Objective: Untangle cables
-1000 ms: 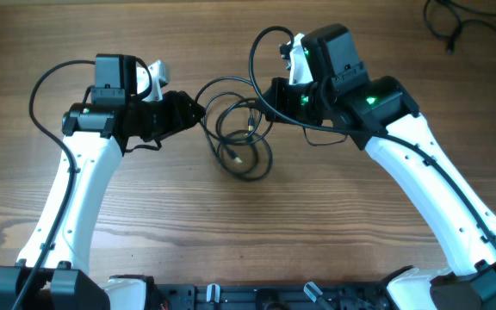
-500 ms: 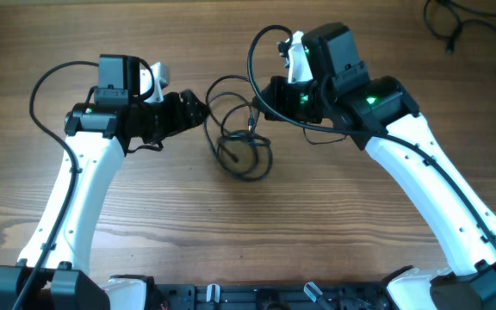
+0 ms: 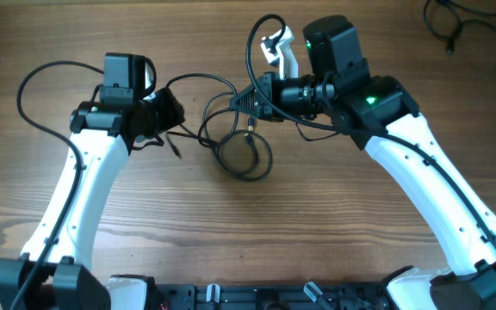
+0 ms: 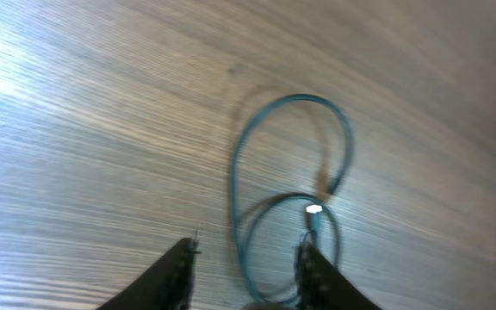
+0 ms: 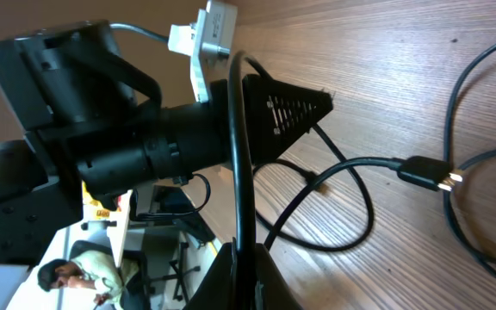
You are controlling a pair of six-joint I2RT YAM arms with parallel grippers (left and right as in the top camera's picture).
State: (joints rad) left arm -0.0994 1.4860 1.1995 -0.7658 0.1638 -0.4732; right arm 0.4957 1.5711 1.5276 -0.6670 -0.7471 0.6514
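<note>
The cables [image 3: 241,146] are thin black cords looped together on the wooden table between my two arms. My left gripper [image 3: 172,110] is open just left of the loops. In the left wrist view its fingers [image 4: 179,263] stand apart, with a blurred cable loop [image 4: 291,172] ahead and a strand running near the right finger. My right gripper [image 3: 238,101] is at the loops' upper edge. In the right wrist view it [image 5: 241,258] is shut on a black cable strand [image 5: 238,155] that runs straight up from the jaws. A plug end [image 5: 424,170] lies on the table to the right.
A separate black cable [image 3: 463,26] lies at the table's far right corner. The left arm's black gripper body [image 5: 170,142] fills the upper left of the right wrist view. A loose plug end [image 3: 175,146] lies below the left gripper.
My left gripper has drawn back to the left, away from the loops. My right gripper has turned and reached left, pulling its strand; the loops have shifted slightly.
</note>
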